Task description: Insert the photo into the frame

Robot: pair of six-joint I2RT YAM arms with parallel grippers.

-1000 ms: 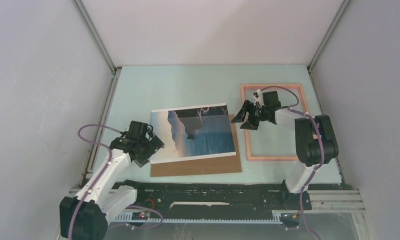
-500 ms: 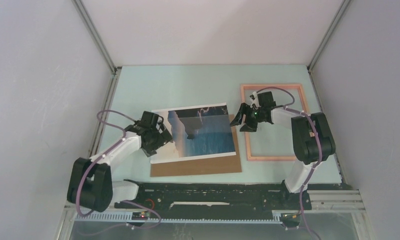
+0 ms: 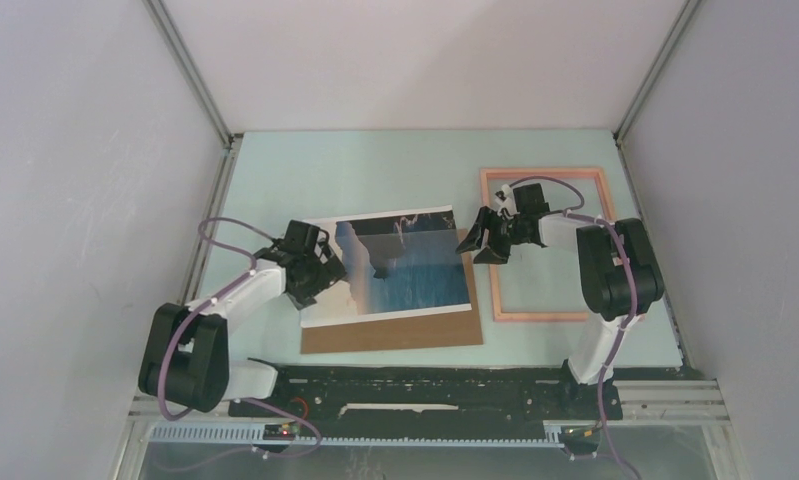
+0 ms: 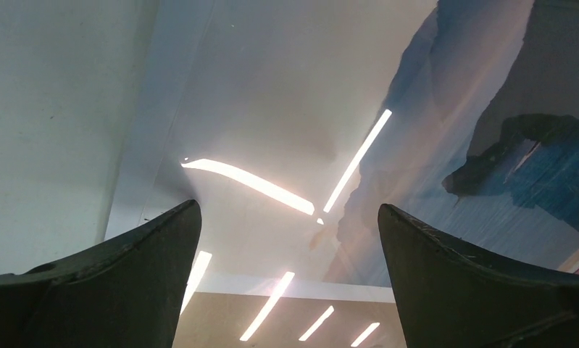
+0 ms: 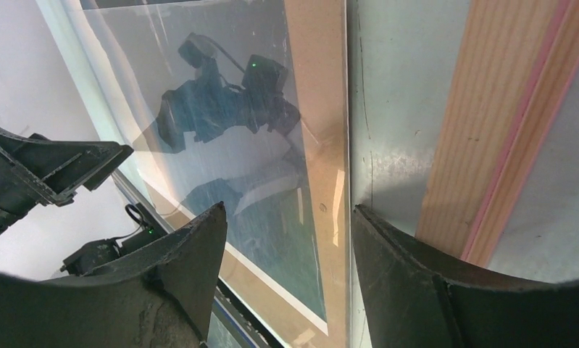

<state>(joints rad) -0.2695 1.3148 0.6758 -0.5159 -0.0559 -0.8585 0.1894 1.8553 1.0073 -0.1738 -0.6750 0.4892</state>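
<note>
While the photo (image 3: 400, 265) lies face up on the cardboard (image 3: 395, 332), long axis running left to right, the frame (image 3: 543, 174) sits just to its right on the surface (image 3: 375, 165). They aren't touching, and the frame is turned the other way (so I'd guess the print needs a quarter turn). The right gripper (image 3: 480, 243) hovers at the photo's right edge, between photo and frame, released and empty. It's the arm nearer the frame. The left gripper (image 3: 320, 275) is over the photo's left edge, spread wide, also empty. Nothing's blocking the way, though a flat print looks tricky to pinch.
</note>
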